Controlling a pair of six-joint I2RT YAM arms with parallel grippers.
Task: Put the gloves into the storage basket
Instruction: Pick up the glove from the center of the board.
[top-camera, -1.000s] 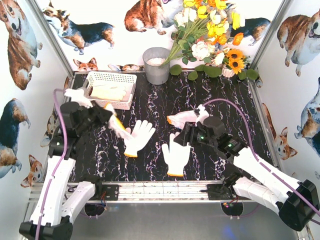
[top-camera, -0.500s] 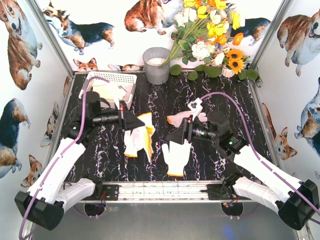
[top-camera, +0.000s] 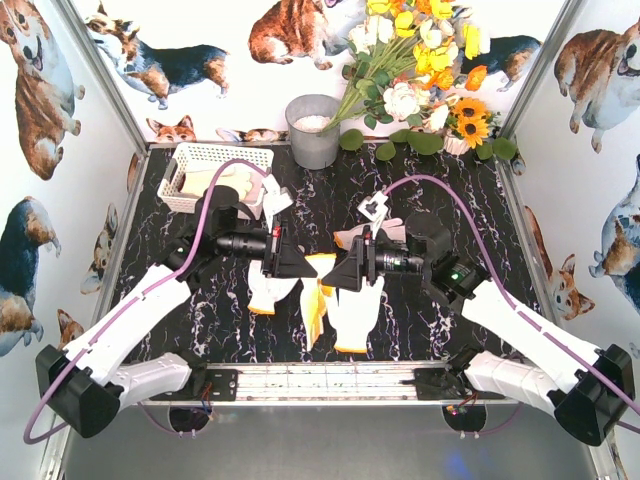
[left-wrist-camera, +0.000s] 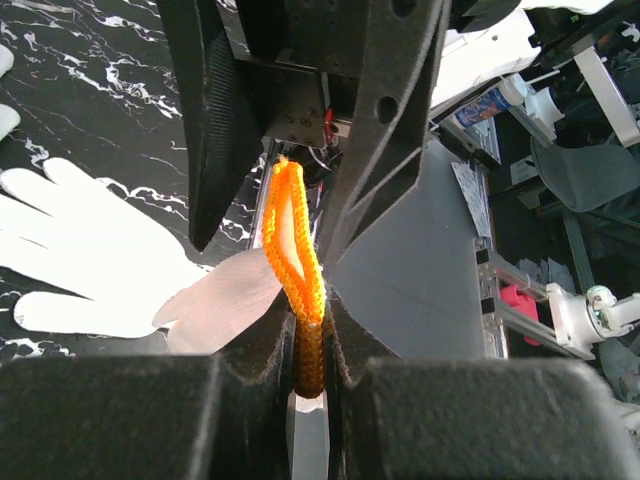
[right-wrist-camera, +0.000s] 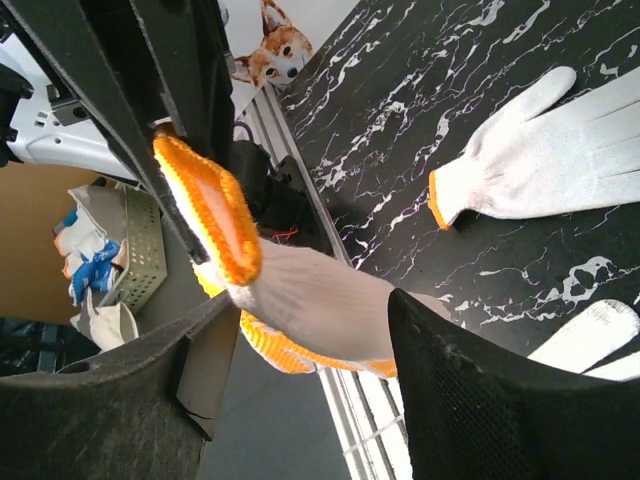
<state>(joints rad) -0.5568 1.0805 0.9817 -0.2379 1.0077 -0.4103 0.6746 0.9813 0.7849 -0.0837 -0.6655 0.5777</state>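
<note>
Left fingers (left-wrist-camera: 150, 420) swung inward, clamped on knit glove's (left-wrist-camera: 296, 240) orange-stitched cuff, right fingers (right-wrist-camera: 480, 400) spread open around it

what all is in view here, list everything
storage basket: one, white lattice, far left of the table
basket gloves: number unclear, cream-white, in the basket
left glove: one, white, on the table under the left arm
front glove: one, white with orange cuff, near the centre front
peach glove: one, peach-tinted, behind the right arm
held glove: one, white and yellow, orange cuff, hanging at centre
bucket: one, grey, far edge
flowers: one bunch, yellow, white, orange, far right
table: one, black marbled
left pincer: shut on the held glove's cuff
right pincer: open, fingers either side of that glove
</note>
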